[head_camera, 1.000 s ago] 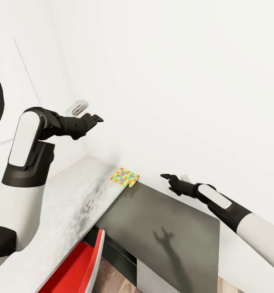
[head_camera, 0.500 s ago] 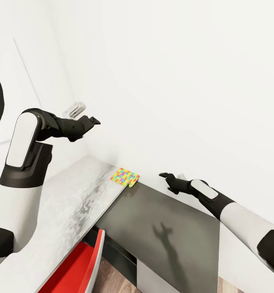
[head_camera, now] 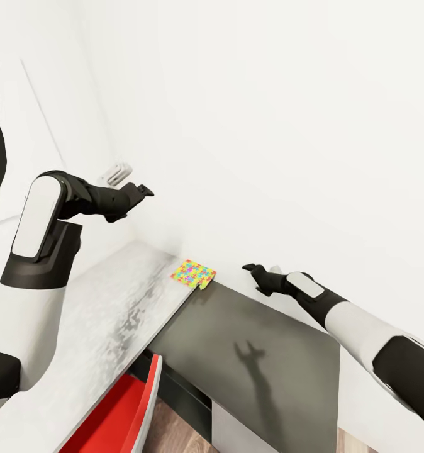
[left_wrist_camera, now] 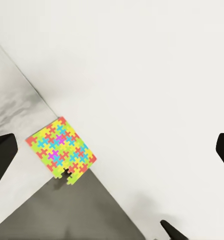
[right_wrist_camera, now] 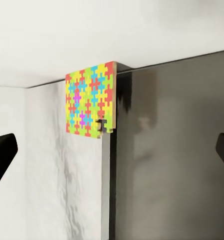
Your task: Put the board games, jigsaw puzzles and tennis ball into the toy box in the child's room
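Bench (head_camera: 105, 314) runs out in front of you, pale grey top ending at a dark side panel, with a red chair (head_camera: 121, 412) tucked beneath its near edge. Further along, your right tool (head_camera: 253, 272) hangs beyond that end of the bench, jaws spread wide and holding nothing. Your left tool (head_camera: 144, 190) is raised high over the bench top, equally wide open and empty. Past both, against the white wall (head_camera: 287, 126), one jigsaw puzzle (head_camera: 193, 274) lies flat at the far corner of the bench, its edge overhanging the end. You appear to be on the reach for that puzzle. Next, you need to bring the right tool in low at the overhanging edge and close on the thin square without pushing it off.
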Robot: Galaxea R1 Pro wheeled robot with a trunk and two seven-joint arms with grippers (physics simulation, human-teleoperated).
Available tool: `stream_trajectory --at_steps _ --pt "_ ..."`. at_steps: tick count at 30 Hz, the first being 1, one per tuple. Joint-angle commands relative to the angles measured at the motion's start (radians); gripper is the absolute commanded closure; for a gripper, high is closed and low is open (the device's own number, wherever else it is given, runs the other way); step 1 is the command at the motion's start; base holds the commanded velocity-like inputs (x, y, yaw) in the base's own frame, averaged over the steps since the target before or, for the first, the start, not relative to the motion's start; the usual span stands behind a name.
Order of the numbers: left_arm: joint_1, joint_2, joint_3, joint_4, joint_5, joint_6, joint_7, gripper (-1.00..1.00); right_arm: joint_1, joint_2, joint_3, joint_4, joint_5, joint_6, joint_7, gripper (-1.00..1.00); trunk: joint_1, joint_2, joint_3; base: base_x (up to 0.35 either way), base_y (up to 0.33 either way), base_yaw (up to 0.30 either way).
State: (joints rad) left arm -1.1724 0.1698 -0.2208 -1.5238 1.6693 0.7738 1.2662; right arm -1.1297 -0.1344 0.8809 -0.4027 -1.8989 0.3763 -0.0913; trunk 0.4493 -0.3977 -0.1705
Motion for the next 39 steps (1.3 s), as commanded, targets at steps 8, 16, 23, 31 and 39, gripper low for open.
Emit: stream_trajectory --at_steps 8,16,23,31,39 --pt "-0.001 0.003 0.003 0.032 0.007 0.008 0.005 -1.0 -0.027 0.014 0.006 0.016 -0.005 0.0 -0.005 -1.0 0.001 -0.002 -0.003 0.0 0.0 0.0" --pt "0.006 0.01 0.004 0.038 0.009 0.008 0.004 -1.0 -0.042 0.012 0.007 0.021 -0.004 0.001 0.003 -1.0 0.001 -0.002 -0.01 0.0 0.0 0.0" --pt "0.01 0.011 0.003 0.039 0.01 0.008 0.001 -1.0 -0.047 0.007 0.007 0.018 -0.003 0.001 0.014 -1.0 0.001 -0.002 -0.019 0.0 0.0 0.0" --pt "0.015 0.012 0.002 0.04 0.009 0.009 -0.007 -1.0 -0.04 0.003 0.008 0.006 -0.003 0.001 0.027 -1.0 0.001 -0.002 -0.025 0.0 0.0 0.0" --pt "0.032 0.014 0.003 0.04 0.006 0.009 -0.018 -1.0 -0.034 -0.005 0.01 -0.011 -0.002 0.001 0.065 -1.0 0.001 -0.002 -0.027 0.0 0.0 0.0"
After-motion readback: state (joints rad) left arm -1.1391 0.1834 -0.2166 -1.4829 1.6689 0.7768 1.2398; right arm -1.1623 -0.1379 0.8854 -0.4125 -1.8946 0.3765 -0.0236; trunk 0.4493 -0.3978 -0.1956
